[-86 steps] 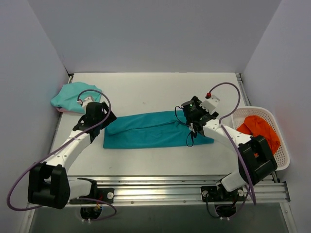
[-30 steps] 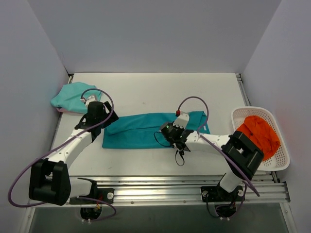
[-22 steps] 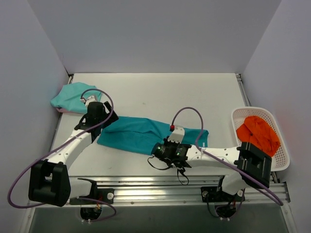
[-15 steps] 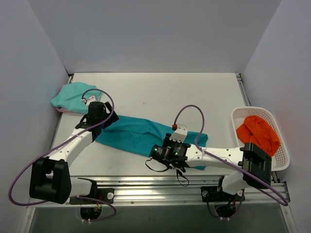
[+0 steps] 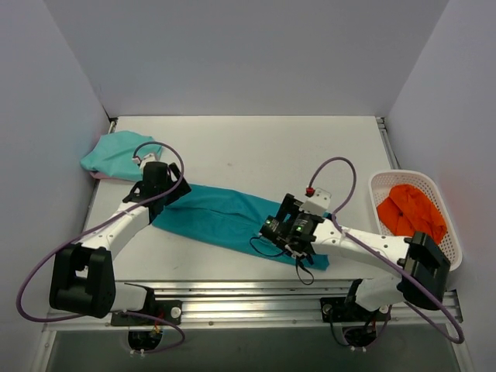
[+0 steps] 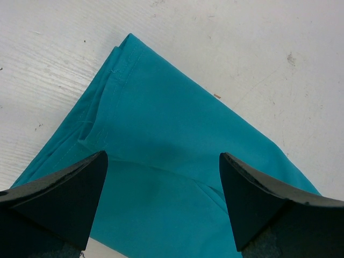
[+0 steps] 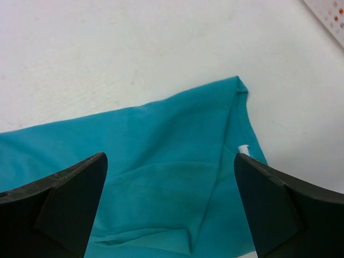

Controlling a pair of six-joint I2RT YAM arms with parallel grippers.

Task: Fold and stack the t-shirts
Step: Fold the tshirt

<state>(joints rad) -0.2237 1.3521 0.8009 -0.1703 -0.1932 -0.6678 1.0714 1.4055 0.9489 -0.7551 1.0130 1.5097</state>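
**A:** Teal first. Where does the deep teal t-shirt (image 5: 221, 217) stand?

**B:** It lies flat on the desk (image 5: 256, 147) as a long narrow band. It slants from the left hand (image 5: 159, 187) down to the right hand (image 5: 293, 229), near the front edge. I'd say the lengthwise folds are done and the crosswise ones are not.

**A:** Has either hand got hold of it?

**B:** No. In both wrist views the jaws stand wide apart above the cloth, with nothing pinched between them. The left hand hangs over the band's far-left end. The right hand hangs over the other end, just beside a small white label (image 7: 243, 149) at the hem.

**A:** And the paler shirt?

**B:** The mint-turquoise t-shirt (image 5: 115, 153) lies flat on top of a pink cloth at the far left corner of the desk, just beyond the left hand. It looks already folded, though I can't be sure from here.

**A:** Anything else around?

**B:** A white basket (image 5: 453, 240) at the right edge holds an orange cloth (image 5: 411, 211), well apart from both shirts.

**A:** So how far along?

**B:** About half, by my reckoning. One shirt is partly folded, the other is apparently folded, and there is a stack already.
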